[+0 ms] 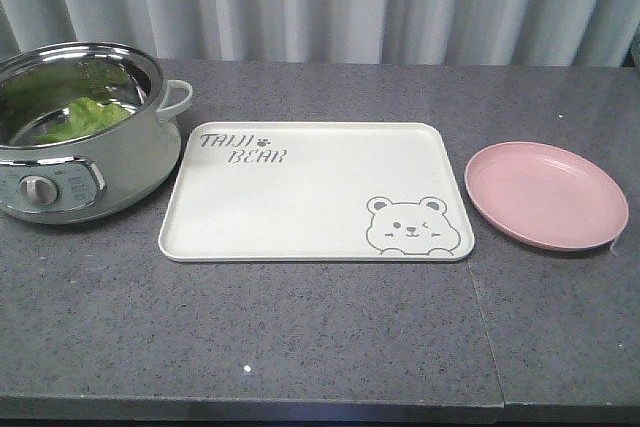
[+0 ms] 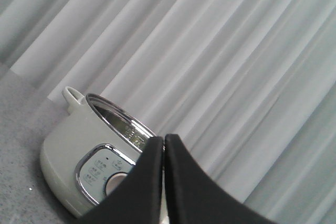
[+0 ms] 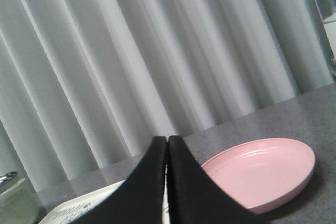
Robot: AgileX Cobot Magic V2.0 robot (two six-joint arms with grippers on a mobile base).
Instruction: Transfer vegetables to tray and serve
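Note:
The vegetables [image 1: 85,115], crinkled green lettuce, lie inside the pale electric pot [image 1: 75,162] at the left of the grey counter. The cream tray [image 1: 300,202] with bear print lies flat in the middle and holds nothing. Neither arm shows in the front view. In the left wrist view my left gripper [image 2: 164,138] is shut with nothing between its black fingers, raised in front of the pot [image 2: 79,156]. In the right wrist view my right gripper [image 3: 167,139] is shut too, holding nothing, above the tray's corner [image 3: 73,211].
A round pink plate [image 1: 545,195] sits right of the tray; the right wrist view shows the plate [image 3: 257,174] too. Pleated grey curtains [image 1: 330,2] close off the back. The counter's front edge [image 1: 300,412] runs along the bottom.

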